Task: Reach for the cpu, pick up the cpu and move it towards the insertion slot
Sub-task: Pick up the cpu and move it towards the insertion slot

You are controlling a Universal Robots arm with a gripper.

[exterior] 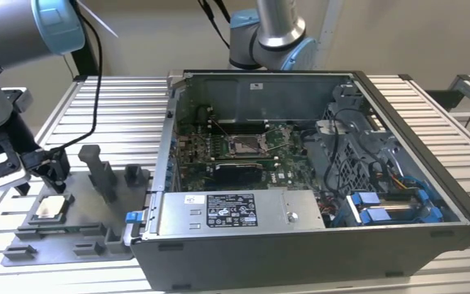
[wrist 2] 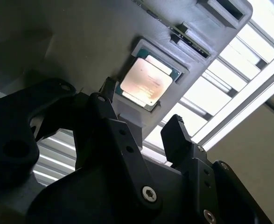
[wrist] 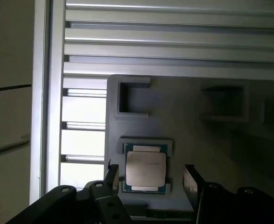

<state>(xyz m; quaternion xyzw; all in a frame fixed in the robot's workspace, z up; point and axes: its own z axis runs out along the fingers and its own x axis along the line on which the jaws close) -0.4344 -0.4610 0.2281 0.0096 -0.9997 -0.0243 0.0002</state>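
The cpu (exterior: 51, 207) is a small square plate with a pale silver top. It lies flat in a recess of the grey fixture plate (exterior: 65, 250) at the exterior view's left. My gripper (exterior: 39, 182) hangs just above it, open and holding nothing. In both wrist views the cpu (wrist 2: 146, 83) (wrist: 146, 169) sits between my two black fingertips (wrist 2: 176, 134) (wrist: 191, 179), which stand apart on either side of it without touching. The insertion slot (exterior: 246, 144) is the shiny-framed square socket on the green board inside the open computer case (exterior: 398, 202).
Grey upright fixture blocks (exterior: 100, 171) stand on the plate between my gripper and the case wall. A second arm's base (exterior: 272, 37) rises behind the case. The ribbed metal table (exterior: 112, 116) runs beneath everything, and its edge (wrist: 50, 116) is close beside the fixture.
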